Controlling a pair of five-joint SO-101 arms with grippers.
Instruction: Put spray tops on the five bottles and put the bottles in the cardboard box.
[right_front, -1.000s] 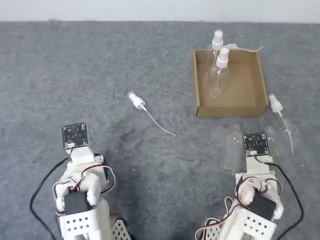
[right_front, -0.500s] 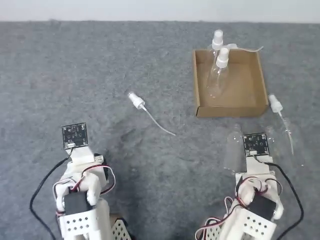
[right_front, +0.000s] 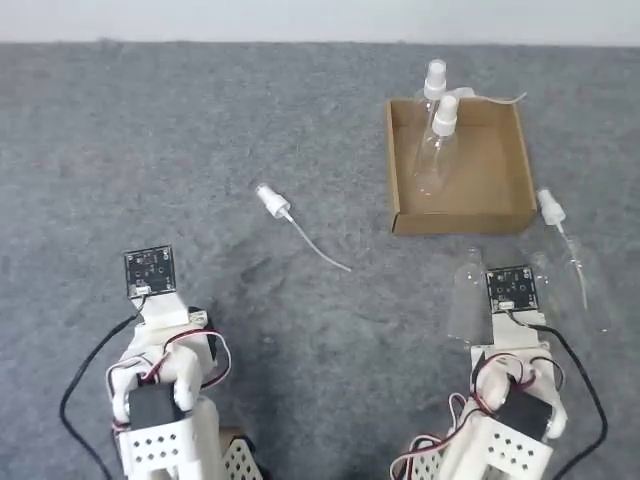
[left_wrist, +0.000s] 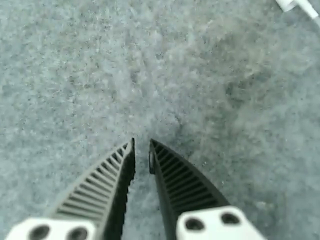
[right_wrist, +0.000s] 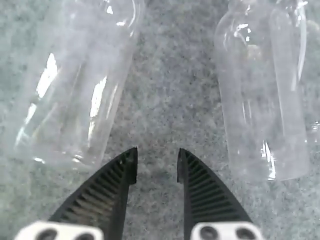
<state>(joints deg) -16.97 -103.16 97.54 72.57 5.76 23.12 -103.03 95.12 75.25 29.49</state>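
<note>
The cardboard box (right_front: 510, 215) stands at the back right. A clear bottle with a white spray top (right_front: 437, 145) lies inside it, and a second capped bottle (right_front: 435, 80) stands at its far edge. One loose spray top (right_front: 272, 203) with its tube lies mid-table and appears again (left_wrist: 295, 4) far ahead of my left gripper (left_wrist: 142, 146), which is shut over bare carpet. Another spray top (right_front: 551, 207) lies right of the box. Two uncapped clear bottles (right_wrist: 75, 85) (right_wrist: 265, 100) lie just ahead of my right gripper (right_wrist: 157, 152), which is slightly open with nothing between its fingers.
Grey carpet (right_front: 150, 130) covers the whole table. Both arms sit folded at the near edge, the left arm (right_front: 160, 360) and the right arm (right_front: 515, 370). One lying bottle (right_front: 466, 295) is just left of the right arm's camera.
</note>
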